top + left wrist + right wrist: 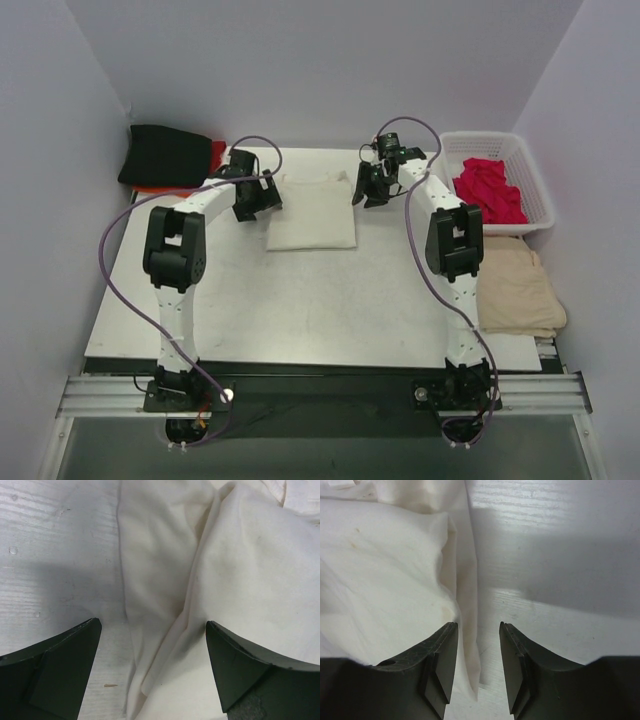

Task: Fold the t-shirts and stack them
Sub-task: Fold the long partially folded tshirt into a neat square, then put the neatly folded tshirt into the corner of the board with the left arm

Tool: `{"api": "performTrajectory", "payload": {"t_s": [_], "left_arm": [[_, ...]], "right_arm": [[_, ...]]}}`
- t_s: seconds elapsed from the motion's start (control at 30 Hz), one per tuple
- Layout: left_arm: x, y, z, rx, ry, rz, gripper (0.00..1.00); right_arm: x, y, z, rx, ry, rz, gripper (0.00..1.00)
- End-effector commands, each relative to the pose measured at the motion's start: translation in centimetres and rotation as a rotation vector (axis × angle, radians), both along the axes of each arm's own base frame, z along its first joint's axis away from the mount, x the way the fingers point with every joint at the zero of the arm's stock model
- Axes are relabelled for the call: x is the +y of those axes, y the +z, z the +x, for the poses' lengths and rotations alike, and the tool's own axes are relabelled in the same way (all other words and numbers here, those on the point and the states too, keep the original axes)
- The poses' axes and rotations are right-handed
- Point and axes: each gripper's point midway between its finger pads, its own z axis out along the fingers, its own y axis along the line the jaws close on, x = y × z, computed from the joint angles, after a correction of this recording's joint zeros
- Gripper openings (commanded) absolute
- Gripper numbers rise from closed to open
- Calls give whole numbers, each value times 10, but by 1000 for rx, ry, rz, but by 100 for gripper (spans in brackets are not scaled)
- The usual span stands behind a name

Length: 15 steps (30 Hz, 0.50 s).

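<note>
A cream-white t-shirt (311, 216) lies folded into a pad at the back middle of the table. My left gripper (262, 198) hovers over its left edge, jaws wide open, with loose cloth folds (240, 570) lying free below them. Over the pad's right edge, my right gripper (368, 190) is open too; a thin cloth edge (470, 645) runs between its fingers, unclamped. Folded black t-shirt (165, 153) rests on an orange-red one (216, 155) at the back left. A crimson t-shirt (490, 190) sits crumpled in the basket.
The white lattice basket (530, 170) stands at the back right. A tan cloth (515, 285) lies on the table's right edge. The white table (300, 300) spans the space between the arms. Walls close in on both sides.
</note>
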Motion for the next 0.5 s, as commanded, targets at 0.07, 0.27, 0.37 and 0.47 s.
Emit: {"api": "performTrajectory", "payload": {"t_s": [0.07, 0.27, 0.37, 0.47], "left_arm": [[-10, 5, 2, 19, -54, -14, 97], [-26, -11, 1, 84, -94, 51, 97], [-38, -26, -12, 151, -123, 71, 98], [-43, -38, -25, 229, -119, 82, 97]], "right_arm": [[1, 28, -12, -25, 20, 10, 39], [2, 25, -15, -9, 14, 18, 39], [3, 22, -15, 1, 8, 23, 38], [7, 20, -14, 3, 11, 31, 38]]}}
